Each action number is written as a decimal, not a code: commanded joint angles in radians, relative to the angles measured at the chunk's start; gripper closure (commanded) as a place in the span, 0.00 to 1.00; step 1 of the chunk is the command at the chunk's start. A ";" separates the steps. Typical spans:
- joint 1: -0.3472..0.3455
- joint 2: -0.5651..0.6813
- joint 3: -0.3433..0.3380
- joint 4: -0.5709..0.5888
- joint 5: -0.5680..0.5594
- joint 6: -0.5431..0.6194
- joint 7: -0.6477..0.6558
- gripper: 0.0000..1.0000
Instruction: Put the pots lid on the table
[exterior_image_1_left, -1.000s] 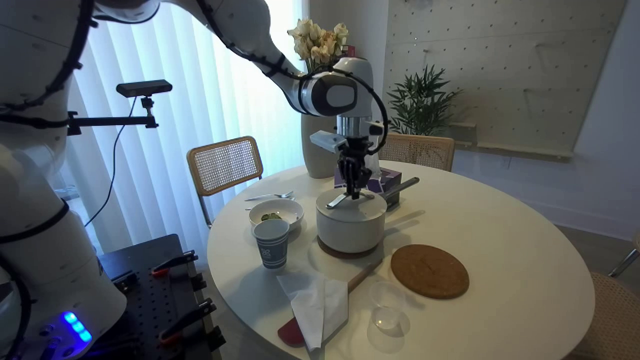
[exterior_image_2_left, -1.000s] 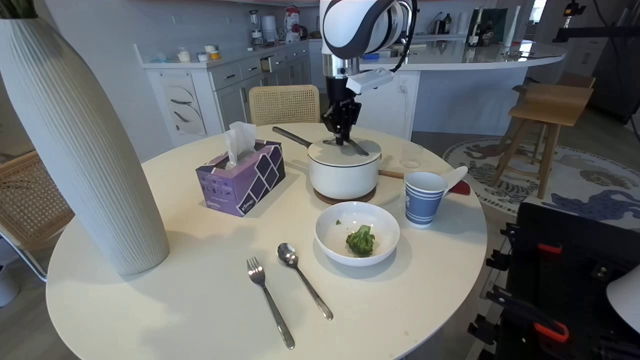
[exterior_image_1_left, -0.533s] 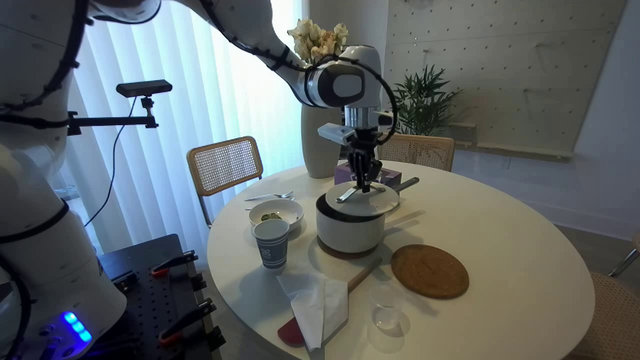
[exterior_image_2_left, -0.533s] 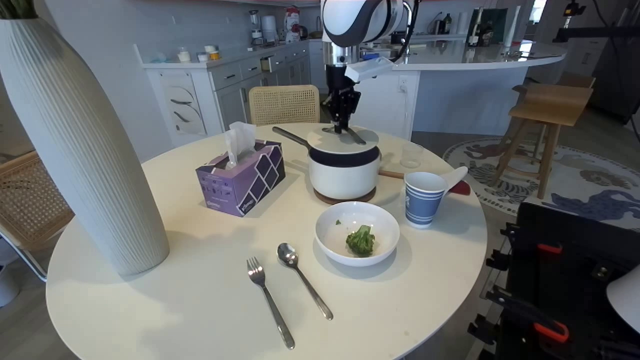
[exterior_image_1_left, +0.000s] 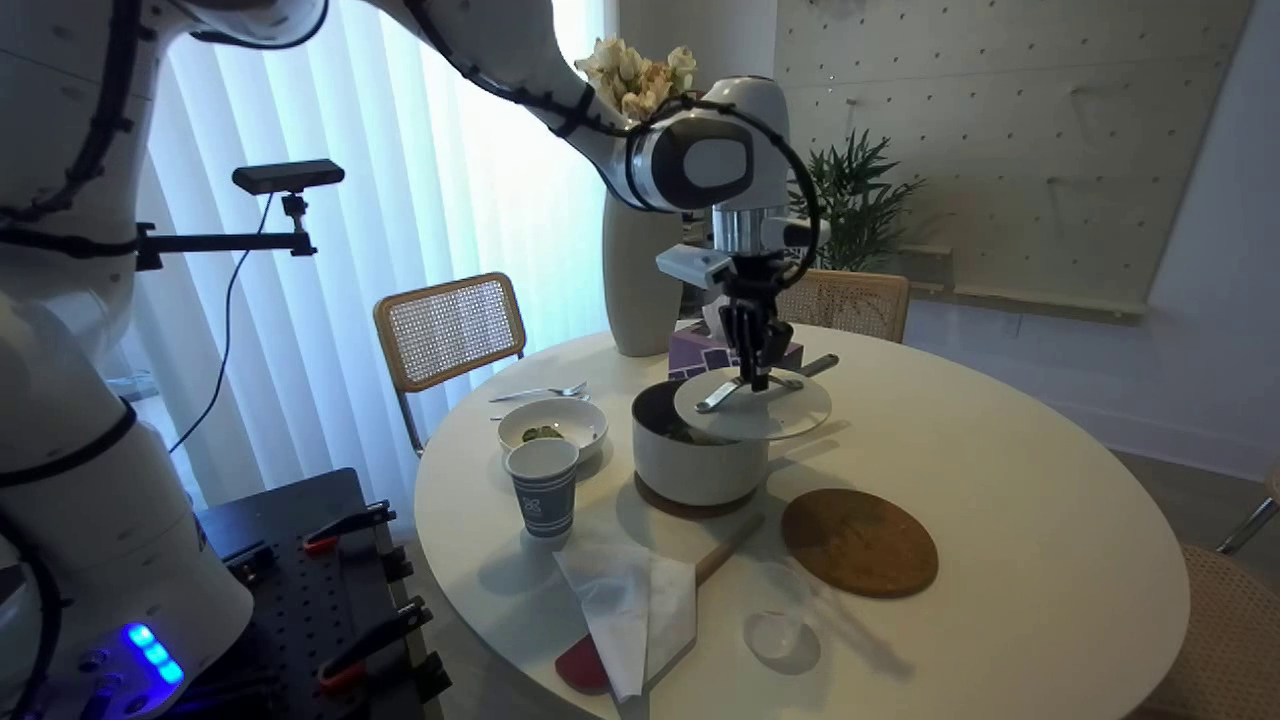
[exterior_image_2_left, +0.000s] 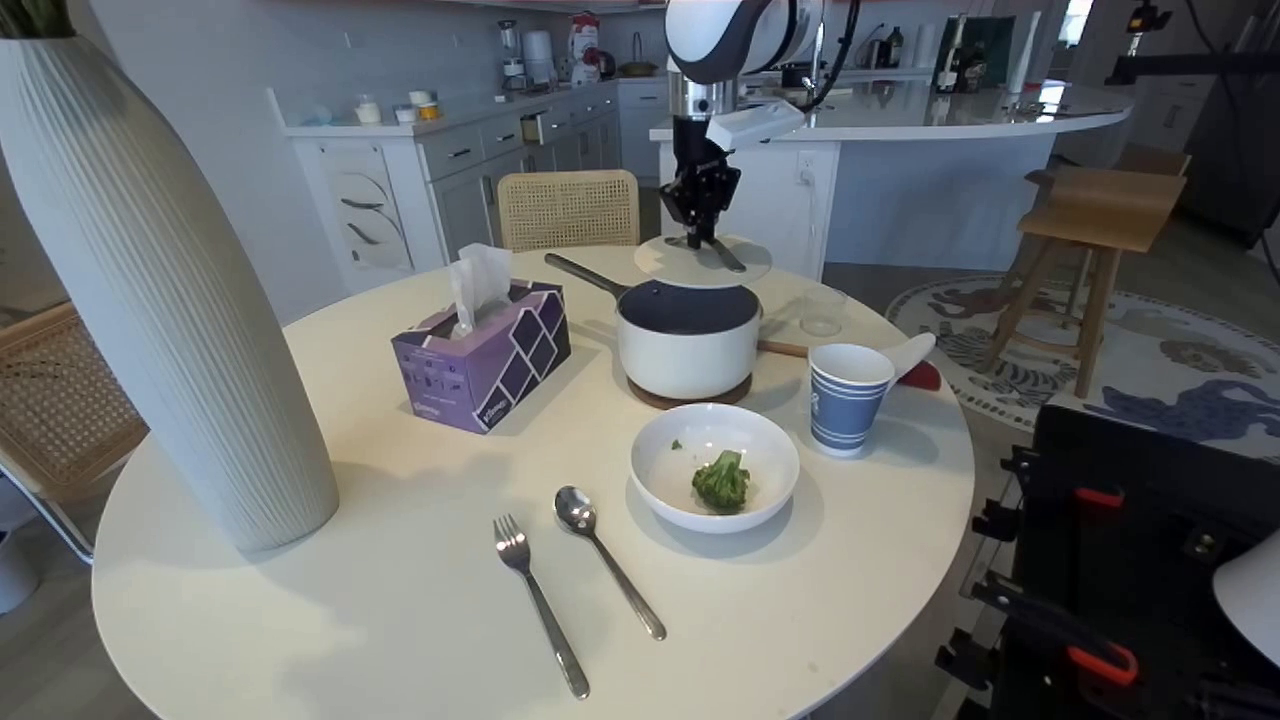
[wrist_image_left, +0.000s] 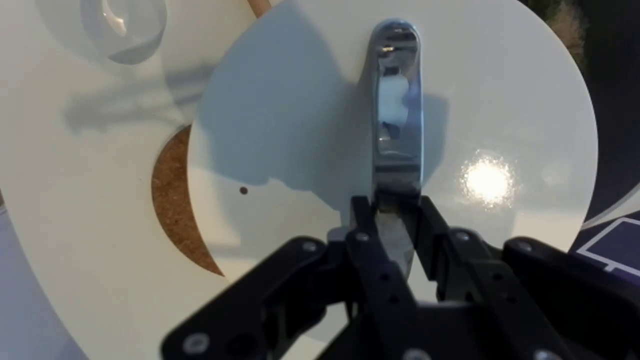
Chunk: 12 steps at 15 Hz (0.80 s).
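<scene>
The pale round lid is lifted above the cream-white pot in both exterior views (lid over pot; lid over pot). It is offset from the pot, so the dark inside partly shows. My gripper, also in an exterior view, is shut on the lid's metal handle. In the wrist view my gripper's fingertips clasp the handle, and the lid fills the middle. The white round table lies below.
A brown round mat lies near the pot. A clear cup, napkin, red spatula, paper cup, bowl with broccoli, fork, spoon, tissue box and tall vase stand around.
My gripper has raised the lid off the pot and carried it sideways, toward the right in the first exterior view and mostly away in the second, uncovering the pot's dark inside. The pot has stayed in place.
</scene>
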<state>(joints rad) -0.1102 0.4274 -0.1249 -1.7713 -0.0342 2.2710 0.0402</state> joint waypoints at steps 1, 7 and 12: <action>-0.024 0.017 -0.016 0.060 -0.003 -0.036 0.007 0.94; -0.086 0.068 -0.029 0.127 0.010 -0.049 -0.023 0.94; -0.143 0.107 -0.034 0.193 0.022 -0.067 -0.051 0.94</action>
<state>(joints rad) -0.2313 0.5155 -0.1543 -1.6545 -0.0338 2.2561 0.0229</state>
